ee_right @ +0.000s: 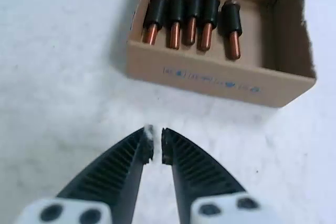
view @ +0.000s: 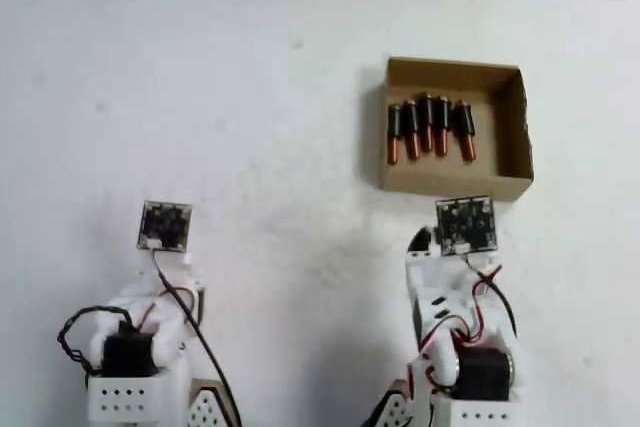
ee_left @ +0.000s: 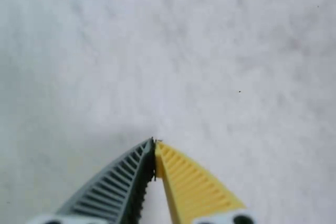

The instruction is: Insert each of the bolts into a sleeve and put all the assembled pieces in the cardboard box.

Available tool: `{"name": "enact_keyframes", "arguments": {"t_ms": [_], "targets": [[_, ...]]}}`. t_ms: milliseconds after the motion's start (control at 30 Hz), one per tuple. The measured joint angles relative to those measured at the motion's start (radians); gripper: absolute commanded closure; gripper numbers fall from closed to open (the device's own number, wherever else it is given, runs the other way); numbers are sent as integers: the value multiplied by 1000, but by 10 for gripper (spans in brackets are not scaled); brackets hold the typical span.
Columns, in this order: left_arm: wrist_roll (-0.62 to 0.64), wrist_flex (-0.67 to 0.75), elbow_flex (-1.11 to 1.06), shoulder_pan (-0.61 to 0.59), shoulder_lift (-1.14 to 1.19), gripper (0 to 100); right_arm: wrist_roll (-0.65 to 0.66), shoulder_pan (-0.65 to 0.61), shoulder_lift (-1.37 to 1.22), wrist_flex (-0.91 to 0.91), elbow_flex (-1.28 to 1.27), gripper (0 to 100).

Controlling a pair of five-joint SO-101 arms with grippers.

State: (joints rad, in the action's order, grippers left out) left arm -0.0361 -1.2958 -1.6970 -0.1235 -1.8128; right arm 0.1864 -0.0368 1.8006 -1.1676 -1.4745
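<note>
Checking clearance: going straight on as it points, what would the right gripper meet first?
The right gripper would likely hit the near wall of the cardboard box; depth is unclear.

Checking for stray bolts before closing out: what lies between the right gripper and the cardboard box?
In the right wrist view, the stretch from the right gripper to the cardboard box is bare table.

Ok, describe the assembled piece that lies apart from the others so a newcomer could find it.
On the white table sits the cardboard box, holding a row of five copper bolts in black sleeves. The piece is at the row's right end in the high view; four lie packed together, while a gap separates this one.
</note>
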Motion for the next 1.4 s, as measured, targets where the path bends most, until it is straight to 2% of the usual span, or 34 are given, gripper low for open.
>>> {"name": "enact_keyframes", "arguments": {"t_ms": [433,733,933,1400], "targets": [[0,0,0,0,0,976,0,2,-5,0,-201,979],[0,0,0,0,0,976,2,69,-6,-31,-207,978],[0,0,0,0,0,976,2,75,-6,-94,-207,981],[0,0,0,0,0,976,2,72,-6,-97,-207,981]]}}
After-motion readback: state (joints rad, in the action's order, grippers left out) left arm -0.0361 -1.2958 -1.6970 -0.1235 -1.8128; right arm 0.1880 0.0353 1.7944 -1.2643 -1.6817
